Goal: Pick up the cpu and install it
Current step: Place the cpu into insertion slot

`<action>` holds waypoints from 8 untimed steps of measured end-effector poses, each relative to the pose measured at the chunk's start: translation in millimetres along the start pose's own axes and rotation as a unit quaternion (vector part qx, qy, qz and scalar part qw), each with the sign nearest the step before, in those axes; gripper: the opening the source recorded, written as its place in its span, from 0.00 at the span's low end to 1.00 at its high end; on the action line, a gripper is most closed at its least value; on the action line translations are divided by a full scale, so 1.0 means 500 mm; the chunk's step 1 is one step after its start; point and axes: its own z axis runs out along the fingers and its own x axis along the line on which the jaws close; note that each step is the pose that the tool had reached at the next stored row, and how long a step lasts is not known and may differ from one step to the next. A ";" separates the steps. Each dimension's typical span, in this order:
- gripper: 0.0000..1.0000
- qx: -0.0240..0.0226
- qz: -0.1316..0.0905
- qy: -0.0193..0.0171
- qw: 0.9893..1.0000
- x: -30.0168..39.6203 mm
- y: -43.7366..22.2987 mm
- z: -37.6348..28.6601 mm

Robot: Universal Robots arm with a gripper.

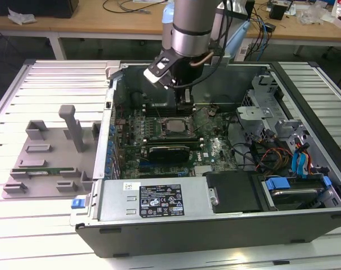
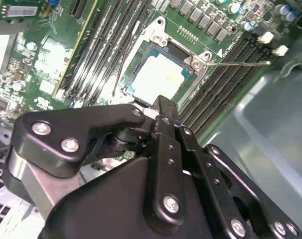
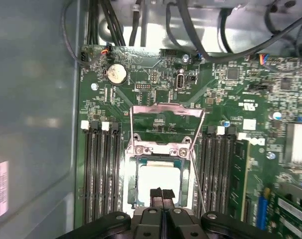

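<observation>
Arm's black two-finger gripper (image 1: 185, 106) is down inside the open dark-grey metal computer case (image 1: 215, 225). It hangs over the socket in the middle of the green motherboard (image 1: 215, 147). Fingers are pressed together tip to tip with nothing between them, and both wrist views agree.

The small flat square cpu with a shiny silver-grey metal top (image 3: 158, 178) lies flat in the socket, square inside the metal frame. The fingertips (image 3: 156, 194) sit over one edge of it. They don't touch the lid but hover above.

The thin silver metal load plate (image 3: 166, 117) is flipped open off the socket, clear of the chip. Long black memory slots (image 3: 98, 169) run along both sides of the socket. A round silver coin battery (image 3: 116, 73) sits on the board further out, well apart from the gripper.

In the exterior view, the long black graphics card (image 1: 169, 152) lies just nearer than the socket. The grey plastic tray with upright blocks (image 1: 46, 160) sits outside the case at the exterior view's left. It's on the white slatted table (image 1: 24, 230), well apart from the arm.
</observation>
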 end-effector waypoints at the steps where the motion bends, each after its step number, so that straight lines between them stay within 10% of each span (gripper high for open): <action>1: 0.11 0.000 0.000 0.000 1.000 0.000 0.000 -0.010; 5: 0.11 0.000 0.000 0.000 1.000 0.000 -0.001 -0.046; 8: 0.11 0.000 0.000 0.000 1.000 0.000 -0.001 -0.049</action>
